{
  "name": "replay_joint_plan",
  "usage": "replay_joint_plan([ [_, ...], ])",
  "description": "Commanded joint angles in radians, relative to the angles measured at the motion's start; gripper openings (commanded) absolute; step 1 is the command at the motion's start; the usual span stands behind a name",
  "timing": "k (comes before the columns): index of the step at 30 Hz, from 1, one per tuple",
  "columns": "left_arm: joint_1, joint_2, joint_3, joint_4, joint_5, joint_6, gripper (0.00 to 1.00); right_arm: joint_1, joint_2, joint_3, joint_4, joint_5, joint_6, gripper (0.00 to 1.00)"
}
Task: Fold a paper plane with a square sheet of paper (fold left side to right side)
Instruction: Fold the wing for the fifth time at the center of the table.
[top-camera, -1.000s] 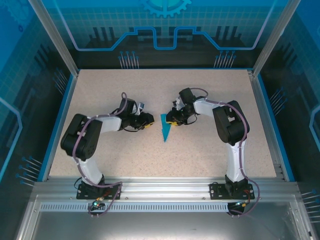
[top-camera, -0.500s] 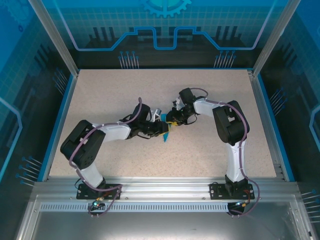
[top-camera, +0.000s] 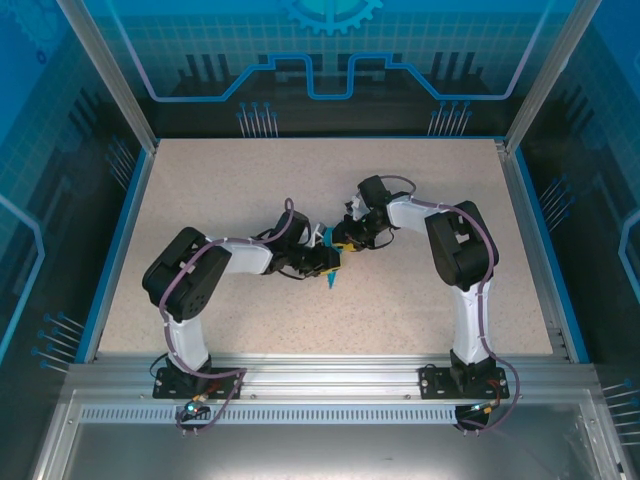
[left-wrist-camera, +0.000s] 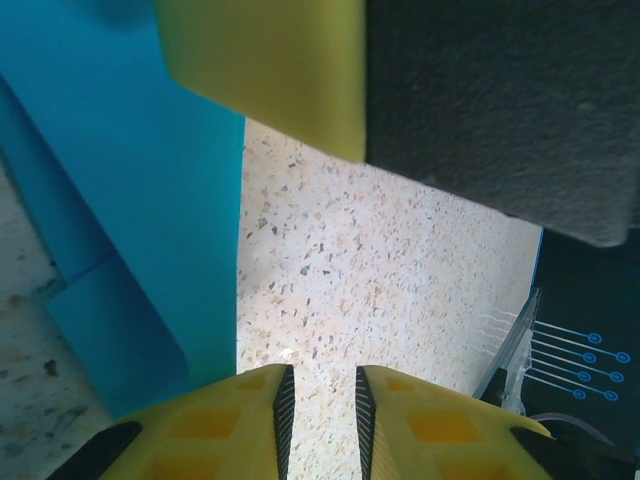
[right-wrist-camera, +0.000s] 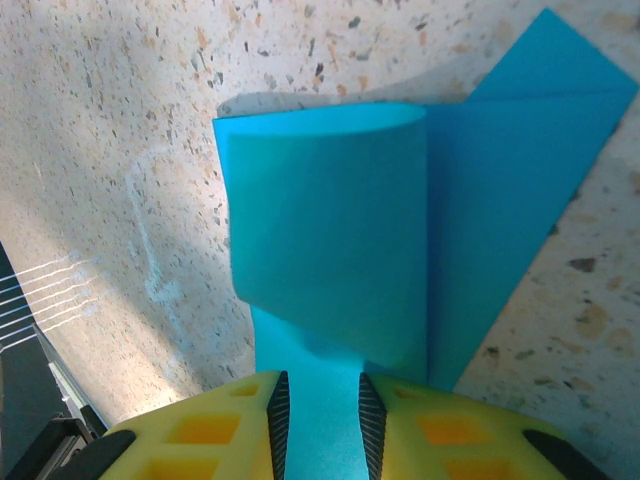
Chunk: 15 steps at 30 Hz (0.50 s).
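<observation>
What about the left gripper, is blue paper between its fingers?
No, the left gripper shows bare speckled table between its fingers, and the blue paper lies off to one side.

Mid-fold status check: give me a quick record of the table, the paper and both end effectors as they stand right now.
table: speckled beige
paper plane: blue, partly folded, one flap curled up off the table, pointed tip toward the arm bases
left end effector: beside the paper's edge, jaws narrowly apart, bare table between them
right end effector: over the paper, jaws narrowly apart with blue paper in the gap; cannot confirm a pinch
spacing: the two end effectors are close together at the table's centre
</observation>
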Motion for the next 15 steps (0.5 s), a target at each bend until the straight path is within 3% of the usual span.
replay_joint_plan([
  [1,-0.004,0.022,-0.019,-0.018,-0.022,-0.016,0.27,0.016,0.067,-0.010,-0.074,0.080,-0.018,0.29],
  [10,-0.021,0.043,-0.045,-0.066,-0.032,-0.017,0.26,0.016,0.069,0.003,-0.085,0.081,-0.023,0.29],
  [15,-0.051,0.050,-0.018,-0.203,-0.089,0.024,0.23,0.017,0.069,0.006,-0.090,0.086,-0.023,0.29],
])
